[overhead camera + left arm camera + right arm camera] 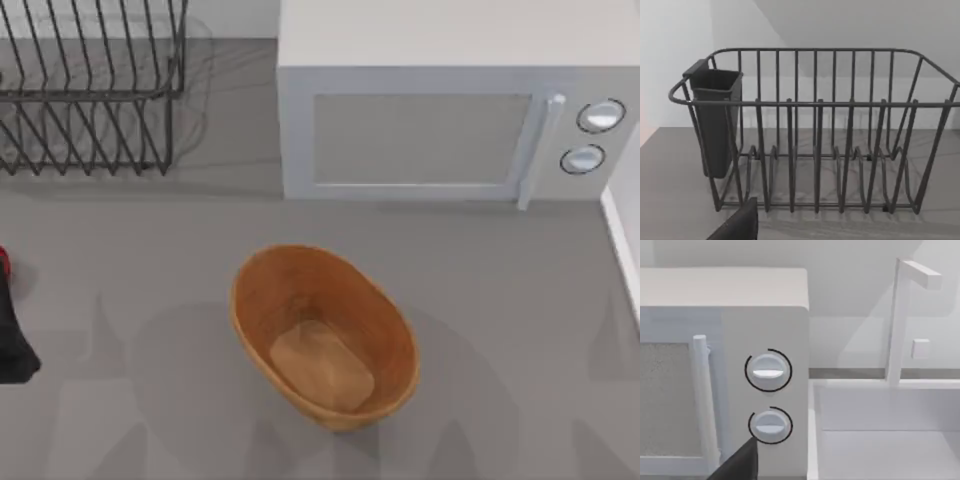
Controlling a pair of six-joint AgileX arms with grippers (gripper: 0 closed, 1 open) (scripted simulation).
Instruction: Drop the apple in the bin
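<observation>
Bin (325,335), oval and orange-brown, is sitting near the middle of the grey table (520,330), tilted diagonally and holding nothing. Left gripper (12,335) is showing as a dark shape at the table's left edge, a sliver of red, perhaps the apple (4,262), peeking just beside it; whether its fingers are apart or together cannot be told. Wire rack (815,130) and microwave (440,100) are standing behind.

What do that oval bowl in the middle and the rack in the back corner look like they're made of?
The bin looks like wood: orange-brown, finely ribbed walls, a flat lighter bottom with faint grain, matte. The rack looks like dark coated metal wire: thin, evenly bent rods with a dull sheen. Its hanging cup seems matte dark plastic, though that is less sure.
</observation>
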